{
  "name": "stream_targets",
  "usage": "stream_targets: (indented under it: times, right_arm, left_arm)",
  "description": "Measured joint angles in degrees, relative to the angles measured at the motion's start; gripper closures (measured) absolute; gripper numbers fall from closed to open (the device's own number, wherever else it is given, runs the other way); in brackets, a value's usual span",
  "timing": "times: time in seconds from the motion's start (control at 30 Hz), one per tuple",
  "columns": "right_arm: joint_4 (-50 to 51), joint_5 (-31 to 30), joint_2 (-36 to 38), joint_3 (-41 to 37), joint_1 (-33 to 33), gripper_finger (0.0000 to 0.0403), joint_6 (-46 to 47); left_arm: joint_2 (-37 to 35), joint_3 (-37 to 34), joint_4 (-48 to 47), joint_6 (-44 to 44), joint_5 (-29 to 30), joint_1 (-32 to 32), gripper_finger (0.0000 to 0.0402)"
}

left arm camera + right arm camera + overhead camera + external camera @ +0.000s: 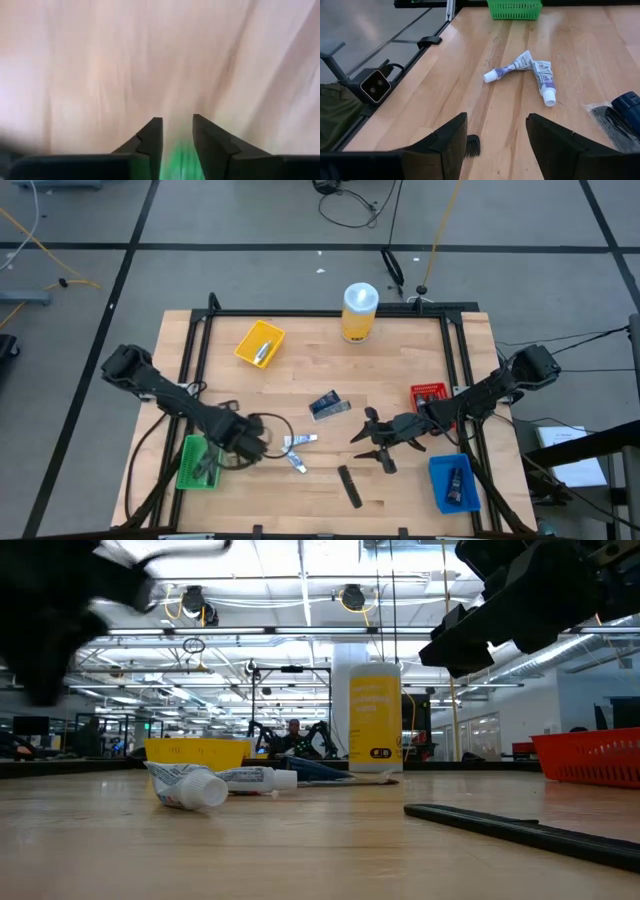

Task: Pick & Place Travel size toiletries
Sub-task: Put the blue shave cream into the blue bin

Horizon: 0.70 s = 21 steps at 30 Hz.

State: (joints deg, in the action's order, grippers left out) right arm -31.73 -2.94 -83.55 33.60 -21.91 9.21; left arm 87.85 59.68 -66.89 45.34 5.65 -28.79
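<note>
Two white travel-size tubes (297,444) (512,67) lie on their sides in the middle of the wooden table, touching at one end. Nearby lie a dark blue sachet (328,406) and a black comb (348,485). My left gripper (240,440) (177,122) points down just right of the green bin (200,462), with a narrow gap between its fingers and nothing in it; its wrist view is blurred. Right of the tubes, my right gripper (362,442) (495,125) hangs open above the table, facing them.
A yellow bin (260,343) with a small item stands far left. A tall yellow canister (360,310) stands at the far edge. A red bin (430,395) and a blue bin (453,482) are at the right. The green bin holds dark items. The black comb (472,145) lies under my right gripper.
</note>
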Motion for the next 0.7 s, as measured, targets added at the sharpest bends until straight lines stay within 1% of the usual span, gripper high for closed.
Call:
stream_targets:
  times: [0.1,0.17,0.23,0.27,0.37,0.43,0.5,0.57,0.63,0.7]
  right_arm:
    - [-0.97,-0.4,0.0,-1.15,0.0,0.0206,-1.48]
    - [-2.84,-1.83,0.0,-2.02,0.0,0.0206,-2.35]
    - [-5.61,-3.15,0.0,-3.19,0.0,0.0206,-2.92]
    - [-6.99,-3.19,0.0,-3.87,0.01,0.0206,-3.25]
    - [-11.58,-3.1,0.0,-5.94,0.02,0.0206,-4.32]
    - [-14.0,-3.05,0.0,-7.06,0.02,0.0206,-4.34]
    - [-15.75,-3.04,0.0,-8.03,0.04,0.0206,-4.34]
    - [-17.11,-3.04,0.0,-8.63,0.04,0.0206,-4.34]
    - [-17.43,-3.04,0.0,-8.87,0.04,0.0206,-4.34]
    - [-17.3,-3.02,0.0,-8.91,0.04,0.0206,-4.3]
  left_arm:
    - [-0.19,-0.11,11.94,-0.74,14.9,-0.09,0.0318]
    - [-0.19,-1.01,21.98,-2.61,24.59,0.11,0.0328]
    - [0.35,-2.43,32.87,-4.81,31.1,1.1,0.0336]
    - [0.59,-3.35,37.82,-7.19,32.64,1.74,0.0339]
    - [0.66,-6.21,51.65,-17.45,33.27,4.7,0.0336]
    - [0.58,-8.16,58.95,-21.77,32.67,7.45,0.0322]
    - [0.68,-10.12,64.28,-24.38,30.34,10.92,0.0296]
    - [0.68,-11.76,69.12,-25.24,25.75,14.69,0.0263]
    - [1.42,-13.41,73.52,-24.11,21.0,18.34,0.0224]
    - [2.67,-14.44,74.62,-21.37,18.85,21.04,0.0188]
